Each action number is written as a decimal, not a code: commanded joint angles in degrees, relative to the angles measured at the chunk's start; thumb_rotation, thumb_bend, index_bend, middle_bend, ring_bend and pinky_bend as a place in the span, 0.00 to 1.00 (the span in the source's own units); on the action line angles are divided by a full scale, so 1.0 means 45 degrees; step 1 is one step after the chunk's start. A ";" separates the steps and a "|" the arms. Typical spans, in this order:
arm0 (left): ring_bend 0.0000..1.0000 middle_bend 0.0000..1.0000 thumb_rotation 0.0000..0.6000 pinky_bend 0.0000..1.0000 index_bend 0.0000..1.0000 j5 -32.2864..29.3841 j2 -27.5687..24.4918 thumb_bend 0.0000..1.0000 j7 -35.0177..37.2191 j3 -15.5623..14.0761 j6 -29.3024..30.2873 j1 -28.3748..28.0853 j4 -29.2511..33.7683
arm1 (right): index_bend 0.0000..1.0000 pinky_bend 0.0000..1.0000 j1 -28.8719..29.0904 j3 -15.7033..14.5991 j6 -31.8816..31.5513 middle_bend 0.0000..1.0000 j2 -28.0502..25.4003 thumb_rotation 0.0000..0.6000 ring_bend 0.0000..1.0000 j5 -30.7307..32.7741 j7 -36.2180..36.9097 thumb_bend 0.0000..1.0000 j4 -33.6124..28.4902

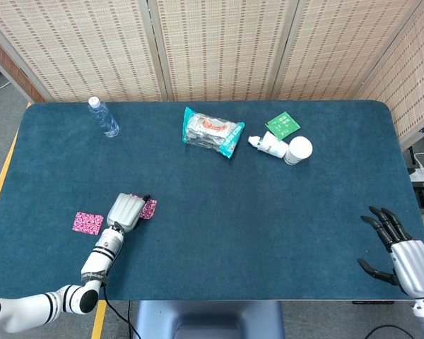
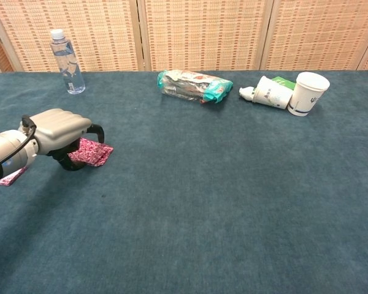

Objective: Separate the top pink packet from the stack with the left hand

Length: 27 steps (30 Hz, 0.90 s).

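A pink patterned packet (image 1: 150, 208) lies at the table's front left, its left part hidden under my left hand (image 1: 126, 210). In the chest view my left hand (image 2: 58, 130) curls over this packet (image 2: 92, 153), thumb low and fingers above, gripping its near edge, which looks slightly raised off the cloth. A second pink packet (image 1: 88, 222) lies flat to the left of the hand, apart from it, and shows only as a sliver (image 2: 10, 177) behind the forearm in the chest view. My right hand (image 1: 403, 258) hangs off the front right table edge, fingers spread and empty.
A water bottle (image 1: 103, 117) stands at the back left. A teal snack bag (image 1: 212, 132) lies at the back centre. A green packet (image 1: 283, 124), a lying white tube (image 1: 270, 145) and a paper cup (image 1: 298, 150) sit at the back right.
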<state>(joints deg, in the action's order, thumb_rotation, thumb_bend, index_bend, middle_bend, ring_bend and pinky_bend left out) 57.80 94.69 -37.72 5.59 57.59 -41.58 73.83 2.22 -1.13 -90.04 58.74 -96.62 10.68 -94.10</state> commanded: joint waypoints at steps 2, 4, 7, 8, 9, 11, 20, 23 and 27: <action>1.00 1.00 1.00 1.00 0.39 0.0203 -0.0124 0.36 0.0008 -0.0129 0.0235 0.0164 0.0142 | 0.17 0.39 0.0004 0.0004 0.0002 0.06 0.0021 1.00 0.00 -0.0005 -0.0045 0.12 0.0009; 1.00 1.00 1.00 1.00 0.39 0.0310 -0.0187 0.36 -0.0027 -0.0197 0.0372 0.0255 0.0193 | 0.17 0.39 0.0008 -0.0001 0.0022 0.06 0.0028 1.00 0.00 -0.0001 -0.0066 0.12 0.0001; 1.00 1.00 1.00 1.00 0.40 0.0430 -0.0319 0.36 -0.0116 -0.0279 0.0621 0.0412 0.0355 | 0.16 0.39 0.0014 0.0004 0.0036 0.06 0.0029 1.00 0.00 0.0014 -0.0096 0.12 -0.0013; 1.00 1.00 1.00 1.00 0.40 0.0483 -0.0380 0.36 -0.0130 -0.0313 0.0718 0.0476 0.0441 | 0.16 0.39 0.0014 0.0004 0.0043 0.06 0.0027 1.00 0.00 0.0021 -0.0096 0.12 -0.0012; 1.00 1.00 1.00 1.00 0.40 0.0563 -0.0482 0.36 -0.0145 -0.0372 0.0867 0.0580 0.0586 | 0.17 0.39 0.0015 0.0001 0.0051 0.06 0.0024 1.00 0.00 0.0023 -0.0097 0.12 -0.0017; 1.00 1.00 1.00 1.00 0.40 0.0735 -0.0667 0.36 -0.0131 -0.0503 0.1124 0.0775 0.0820 | 0.17 0.39 0.0016 -0.0003 0.0054 0.06 0.0019 1.00 0.00 0.0021 -0.0087 0.12 -0.0017; 1.00 1.00 1.00 1.00 0.41 0.1350 -0.2008 0.36 -0.0159 -0.1448 0.2621 0.2233 0.2194 | 0.17 0.39 0.0010 -0.0024 0.0047 0.06 0.0017 1.00 0.00 -0.0013 -0.0108 0.12 -0.0022; 1.00 1.00 1.00 1.00 0.41 0.1453 -0.2441 0.36 -0.0092 -0.1771 0.2982 0.2748 0.2532 | 0.17 0.39 0.0013 -0.0031 0.0069 0.06 0.0022 1.00 0.00 -0.0006 -0.0119 0.12 -0.0020; 1.00 1.00 1.00 1.00 0.41 0.1517 -0.2892 0.36 0.0085 -0.2058 0.3255 0.3317 0.2765 | 0.16 0.39 0.0008 -0.0038 0.0056 0.06 0.0028 1.00 0.00 -0.0028 -0.0141 0.12 -0.0032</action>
<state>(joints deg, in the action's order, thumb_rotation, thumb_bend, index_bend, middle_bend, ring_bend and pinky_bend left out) 64.41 82.25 -37.69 -3.14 71.77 -27.34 85.81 2.26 -1.30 -89.79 58.86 -96.74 10.05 -94.24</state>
